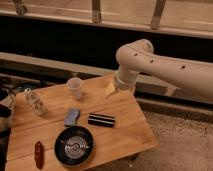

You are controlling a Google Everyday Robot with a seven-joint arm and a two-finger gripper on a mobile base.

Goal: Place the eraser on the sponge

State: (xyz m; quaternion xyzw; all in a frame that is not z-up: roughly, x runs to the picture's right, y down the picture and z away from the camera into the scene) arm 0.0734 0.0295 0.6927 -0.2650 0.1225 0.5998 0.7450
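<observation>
While the claw (110, 90) hangs above the desk's (131, 134) far edge, apart or together I cannot tell, the black eraser (101, 119) lies beside the blue-grey sponge (71, 116), not touching. Gripping the eraser across its narrow side should land it flat.

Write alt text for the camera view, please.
A white robot arm reaches over a wooden table, its gripper at the far edge; a black eraser lies mid-table beside a blue pad, near a cup.
</observation>
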